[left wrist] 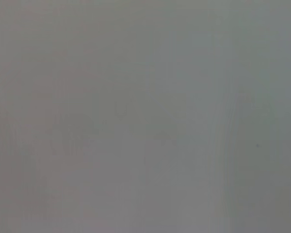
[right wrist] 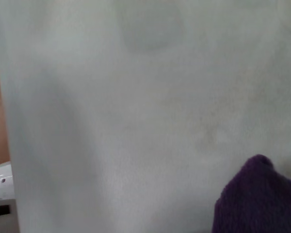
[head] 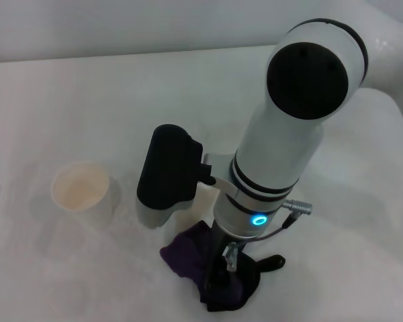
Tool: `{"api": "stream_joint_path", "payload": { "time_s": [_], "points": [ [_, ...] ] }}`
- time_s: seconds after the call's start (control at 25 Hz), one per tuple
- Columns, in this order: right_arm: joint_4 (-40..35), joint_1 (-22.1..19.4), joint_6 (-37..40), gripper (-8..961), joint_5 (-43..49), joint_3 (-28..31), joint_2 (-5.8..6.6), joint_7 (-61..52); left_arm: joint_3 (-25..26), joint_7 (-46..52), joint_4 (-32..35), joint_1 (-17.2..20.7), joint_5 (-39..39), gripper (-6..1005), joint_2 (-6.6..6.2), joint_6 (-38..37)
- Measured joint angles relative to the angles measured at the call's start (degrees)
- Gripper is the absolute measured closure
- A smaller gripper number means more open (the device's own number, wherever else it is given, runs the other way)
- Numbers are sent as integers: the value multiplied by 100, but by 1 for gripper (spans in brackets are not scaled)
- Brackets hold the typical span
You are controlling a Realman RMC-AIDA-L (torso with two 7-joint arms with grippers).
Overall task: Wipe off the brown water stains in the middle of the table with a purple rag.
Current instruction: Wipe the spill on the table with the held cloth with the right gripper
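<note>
R pincer (head: 221,272) pressed down on rag (head: 188,253) on worktop (head: 67,100), w/ fingers hidden: can't tell grip. Cup (head: 81,191) near, to its left. L pincer not seen.

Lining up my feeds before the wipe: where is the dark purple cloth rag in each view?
Head view: the dark purple cloth rag lies at the bottom centre, under the right gripper.
Left wrist view: not in it.
Right wrist view: it fills the lower right corner.
Shared landmark: the white matte table.

Soft, even light washes out the table (head: 67,87); both wrist views are blurred, the left a featureless grey.
</note>
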State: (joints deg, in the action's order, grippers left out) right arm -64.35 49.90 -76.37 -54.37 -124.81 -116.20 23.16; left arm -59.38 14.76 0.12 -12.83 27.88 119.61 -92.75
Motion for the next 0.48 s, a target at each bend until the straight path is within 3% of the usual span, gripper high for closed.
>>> {"api": "stream_joint_path", "payload": {
  "time_s": [0.24, 0.48],
  "points": [
    [333, 206, 312, 865, 450, 52, 1, 64, -3, 0, -128, 24, 18, 120, 1, -149],
    [1230, 763, 627, 864, 919, 245, 1, 66, -25, -129, -173, 78, 17, 120, 1, -256]
  ]
}}
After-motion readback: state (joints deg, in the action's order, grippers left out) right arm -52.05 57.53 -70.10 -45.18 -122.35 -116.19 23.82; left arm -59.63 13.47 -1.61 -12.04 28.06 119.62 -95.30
